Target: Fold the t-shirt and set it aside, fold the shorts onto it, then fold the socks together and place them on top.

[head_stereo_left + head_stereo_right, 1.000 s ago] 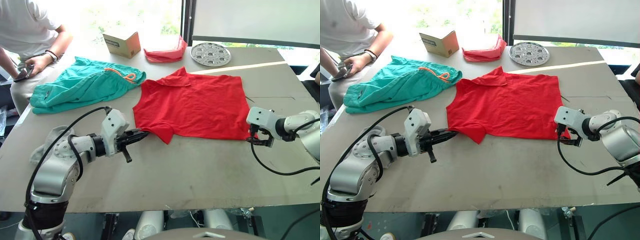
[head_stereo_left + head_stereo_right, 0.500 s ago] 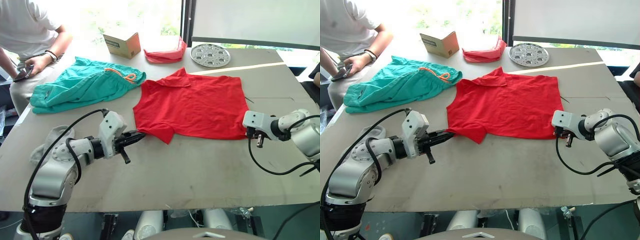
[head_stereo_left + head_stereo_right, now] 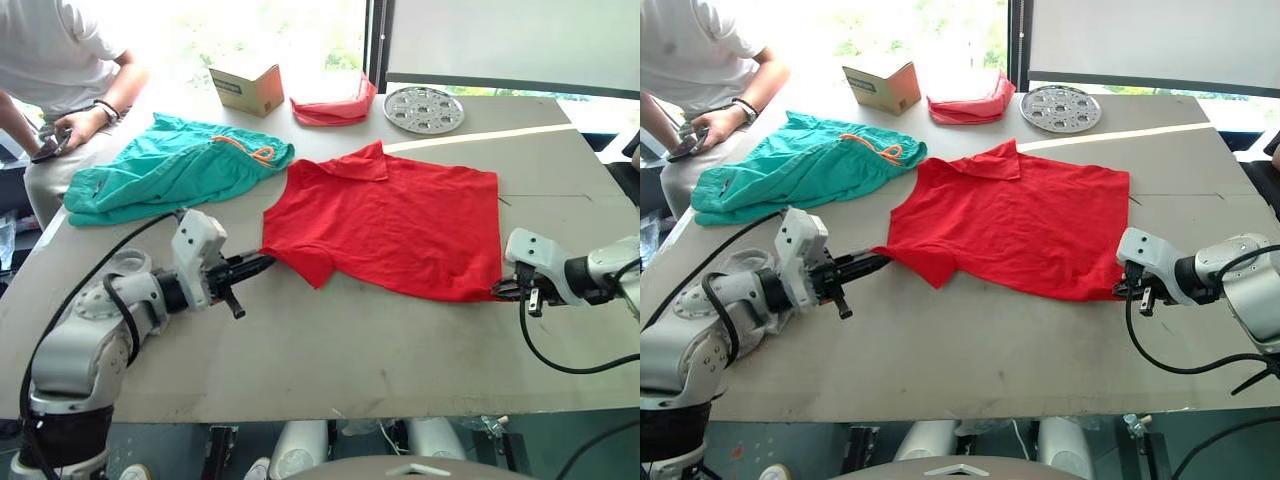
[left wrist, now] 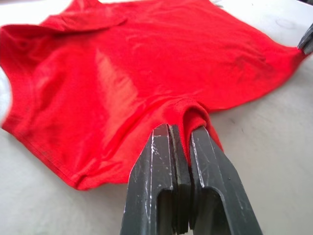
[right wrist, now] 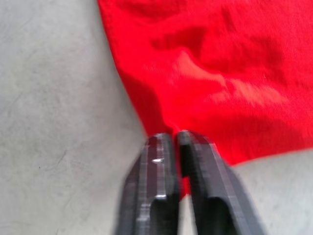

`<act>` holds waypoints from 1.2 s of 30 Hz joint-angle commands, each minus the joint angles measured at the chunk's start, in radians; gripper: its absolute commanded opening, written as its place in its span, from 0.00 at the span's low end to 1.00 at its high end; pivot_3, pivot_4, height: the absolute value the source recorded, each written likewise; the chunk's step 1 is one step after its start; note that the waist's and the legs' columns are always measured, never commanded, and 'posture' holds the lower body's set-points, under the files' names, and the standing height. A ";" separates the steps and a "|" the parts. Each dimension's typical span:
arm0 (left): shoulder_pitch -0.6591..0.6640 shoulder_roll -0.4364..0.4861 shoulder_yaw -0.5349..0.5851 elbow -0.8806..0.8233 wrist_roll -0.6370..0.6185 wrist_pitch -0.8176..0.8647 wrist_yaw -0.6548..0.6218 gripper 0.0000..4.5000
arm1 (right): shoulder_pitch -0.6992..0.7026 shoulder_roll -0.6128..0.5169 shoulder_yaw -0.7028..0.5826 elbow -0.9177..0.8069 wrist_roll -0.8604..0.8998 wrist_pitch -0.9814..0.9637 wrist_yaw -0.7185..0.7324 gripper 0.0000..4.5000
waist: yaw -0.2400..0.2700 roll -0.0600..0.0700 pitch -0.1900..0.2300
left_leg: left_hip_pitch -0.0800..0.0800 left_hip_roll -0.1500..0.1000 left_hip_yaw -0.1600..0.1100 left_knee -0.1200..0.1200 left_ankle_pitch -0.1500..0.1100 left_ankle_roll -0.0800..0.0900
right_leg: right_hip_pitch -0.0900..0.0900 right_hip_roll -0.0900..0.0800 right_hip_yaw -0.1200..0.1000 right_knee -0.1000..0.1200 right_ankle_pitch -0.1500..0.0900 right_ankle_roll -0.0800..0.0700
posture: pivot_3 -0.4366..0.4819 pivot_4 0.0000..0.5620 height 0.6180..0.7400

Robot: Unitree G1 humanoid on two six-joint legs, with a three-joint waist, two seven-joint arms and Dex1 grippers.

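The t-shirt (image 3: 390, 225) stretches between them: left jaws (image 4: 182, 142) pinch its nine o'clock sleeve, right jaws (image 5: 177, 139) its four o'clock corner.

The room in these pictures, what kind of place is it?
Probably a robot test space by a window: a bare board table holding a t-shirt, shorts, a cardboard box and a metal tray, with a seated person alongside.

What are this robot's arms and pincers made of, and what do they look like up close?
Both arms are rounded silver-grey metal segments with black joints and a loose black cable looping alongside. Each ends in a pale boxy wrist block. The left gripper and right gripper each have two slim, scuffed black fingers, tapering to blunt tips.
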 commanded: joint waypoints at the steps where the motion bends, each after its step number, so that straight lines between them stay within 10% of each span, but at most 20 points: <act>1: -0.018 0.016 0.013 0.002 -0.025 0.003 -0.007 0.00 | 0.071 -0.049 -0.056 -0.058 -0.035 -0.111 -0.026 0.49 | 0.000 0.000 0.000 | 0.000 0.000 0.000 0.000 0.000 0.000 | 0.000 0.000 0.000 0.000 0.000 0.000 | 0.48 0.27 1.00; 23: 0.002 0.011 0.011 -0.074 -0.054 0.051 0.029 0.00 | 0.030 -0.032 0.179 0.001 -0.257 -0.151 -0.020 0.49 | -0.001 -0.004 -0.002 | 0.001 0.000 0.001 0.000 0.002 -0.003 | 0.000 0.001 0.001 0.000 -0.002 -0.003 | 0.48 0.27 1.00; 31: 0.019 0.003 0.024 -0.111 -0.100 0.089 0.054 0.00 | 0.004 -0.042 0.078 -0.013 -0.131 0.019 0.063 0.02 | 0.000 -0.012 -0.007 | 0.002 0.001 0.000 0.001 0.001 -0.002 | 0.002 -0.003 0.002 0.000 -0.002 -0.003 | 0.48 0.27 1.00; 36: 0.096 0.070 0.088 -0.155 -0.235 0.179 -0.024 0.00 | 0.082 -0.137 -0.083 -0.083 0.001 0.114 0.129 0.02 | -0.001 -0.003 -0.002 | 0.000 0.000 -0.001 0.000 0.002 -0.003 | 0.000 -0.004 0.002 0.000 -0.002 -0.003 | 0.48 0.27 1.00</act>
